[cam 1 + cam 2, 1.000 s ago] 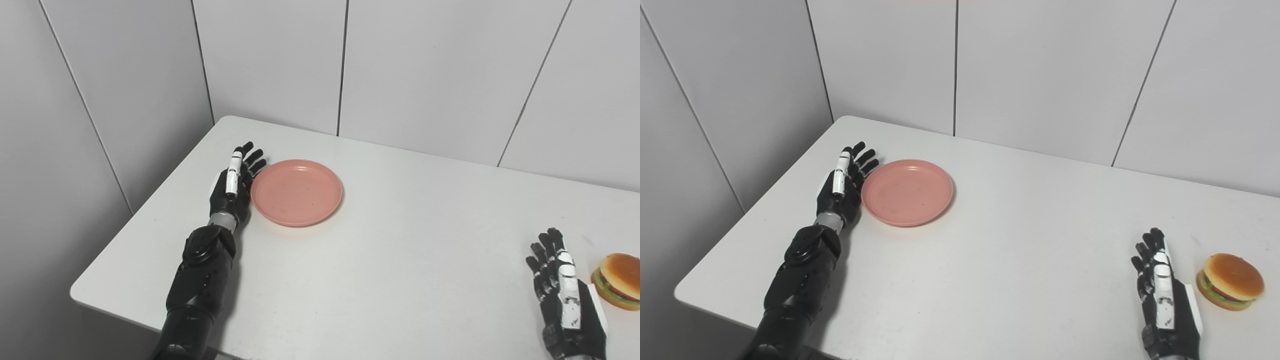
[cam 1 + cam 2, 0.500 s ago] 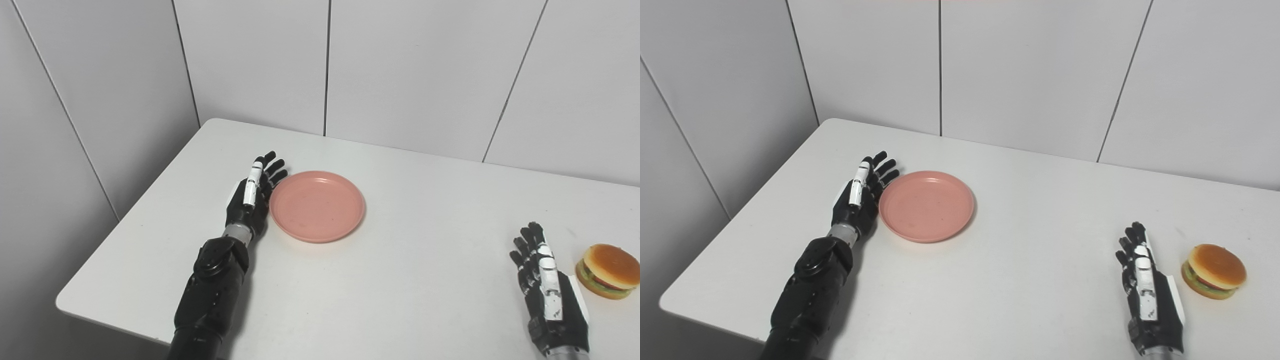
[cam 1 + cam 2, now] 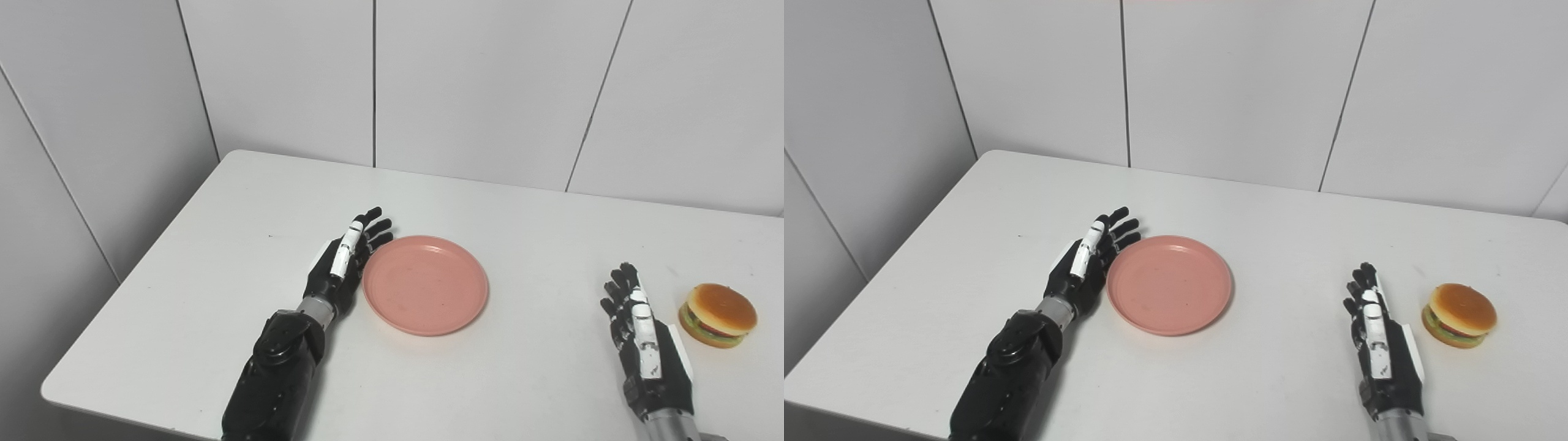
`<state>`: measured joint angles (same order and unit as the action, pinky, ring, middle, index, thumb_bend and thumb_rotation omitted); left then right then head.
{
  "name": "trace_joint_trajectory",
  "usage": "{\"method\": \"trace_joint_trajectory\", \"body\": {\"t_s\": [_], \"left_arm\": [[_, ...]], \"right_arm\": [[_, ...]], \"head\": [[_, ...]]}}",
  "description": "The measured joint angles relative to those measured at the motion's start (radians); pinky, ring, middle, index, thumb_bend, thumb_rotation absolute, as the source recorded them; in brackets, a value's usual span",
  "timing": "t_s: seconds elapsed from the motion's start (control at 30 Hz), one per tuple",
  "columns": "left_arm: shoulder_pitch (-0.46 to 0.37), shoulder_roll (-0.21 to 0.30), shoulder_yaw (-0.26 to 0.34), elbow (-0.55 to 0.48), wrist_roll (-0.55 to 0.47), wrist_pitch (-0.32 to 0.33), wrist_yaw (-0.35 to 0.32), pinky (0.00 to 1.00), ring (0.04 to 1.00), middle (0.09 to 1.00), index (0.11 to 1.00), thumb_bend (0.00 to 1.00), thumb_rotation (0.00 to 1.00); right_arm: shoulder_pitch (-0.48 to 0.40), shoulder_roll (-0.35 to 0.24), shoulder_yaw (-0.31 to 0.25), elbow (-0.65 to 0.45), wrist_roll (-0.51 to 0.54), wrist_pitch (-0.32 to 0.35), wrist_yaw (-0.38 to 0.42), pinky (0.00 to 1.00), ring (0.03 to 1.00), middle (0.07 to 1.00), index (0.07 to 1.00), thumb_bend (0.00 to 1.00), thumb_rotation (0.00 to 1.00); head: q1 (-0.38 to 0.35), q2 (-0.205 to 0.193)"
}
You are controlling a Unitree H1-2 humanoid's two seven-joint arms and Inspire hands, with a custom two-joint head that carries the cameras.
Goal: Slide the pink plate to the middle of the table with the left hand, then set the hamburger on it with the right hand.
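Right hand (image 3: 646,343) nearest the camera, low at the right side of the white table (image 3: 245,245), set on edge with fingers straight and slightly spread, holding nothing. Toy hamburger (image 3: 718,315) sits just to the right of that hand, near but apart from it, upright on the tabletop, tan bun on top, green and red layers showing at the side.

Left forearm (image 3: 275,373) comes up from the bottom edge, black casing. Left hand (image 3: 343,269) further in, also on edge, palm turned toward the pink plate (image 3: 425,285), fingers (image 3: 1119,228) extended and a little fanned, gripping nothing. Palm side sits right against the plate's left rim; looks like contact, though a thin gap cannot be ruled out. Fingertips reach just past the plate's far-left edge.

Pink plate lies flat and bare, directly right of the left hand, well left of the right hand, roughly between the two hands and closer to the left one. Hamburger is well apart from the plate, on the far side of the right hand.

Beyond the hands: far table edge, then grey wall panels (image 3: 478,86) with dark vertical seams.
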<state>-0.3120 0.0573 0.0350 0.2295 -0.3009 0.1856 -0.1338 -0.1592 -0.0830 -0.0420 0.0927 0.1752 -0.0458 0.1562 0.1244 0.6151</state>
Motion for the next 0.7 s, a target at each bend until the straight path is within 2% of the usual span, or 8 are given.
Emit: {"method": "trace_joint_trajectory", "body": {"t_s": [0.23, 0.4, 0.57, 0.7], "left_arm": [[0.038, -0.045, -0.057, -0.087, 0.014, 0.067, -0.007, 0.91, 0.895, 0.906, 0.905, 0.36, 1.0], [0.077, -0.068, -0.085, -0.156, 0.019, 0.106, -0.01, 0.89, 0.909, 0.91, 0.912, 0.37, 1.0], [0.092, -0.069, -0.092, -0.179, 0.018, 0.115, -0.028, 0.91, 0.914, 0.919, 0.923, 0.37, 1.0], [0.097, -0.07, -0.088, -0.185, 0.018, 0.122, -0.03, 0.91, 0.921, 0.925, 0.922, 0.37, 1.0]], "right_arm": [[0.0, 0.019, 0.003, -0.005, -0.015, 0.007, -0.021, 1.0, 1.0, 1.0, 1.0, 0.37, 1.0], [0.002, 0.033, 0.005, -0.01, -0.019, 0.009, -0.025, 1.0, 0.993, 0.999, 1.0, 0.32, 1.0], [0.015, 0.056, 0.013, -0.036, -0.026, 0.058, -0.049, 1.0, 0.979, 0.992, 1.0, 0.31, 1.0], [0.016, 0.059, 0.016, -0.036, -0.031, 0.061, -0.052, 1.0, 0.976, 0.994, 1.0, 0.32, 1.0]], "head": [[-0.042, 0.015], [-0.092, 0.038], [-0.118, 0.045], [-0.146, 0.051]]}}
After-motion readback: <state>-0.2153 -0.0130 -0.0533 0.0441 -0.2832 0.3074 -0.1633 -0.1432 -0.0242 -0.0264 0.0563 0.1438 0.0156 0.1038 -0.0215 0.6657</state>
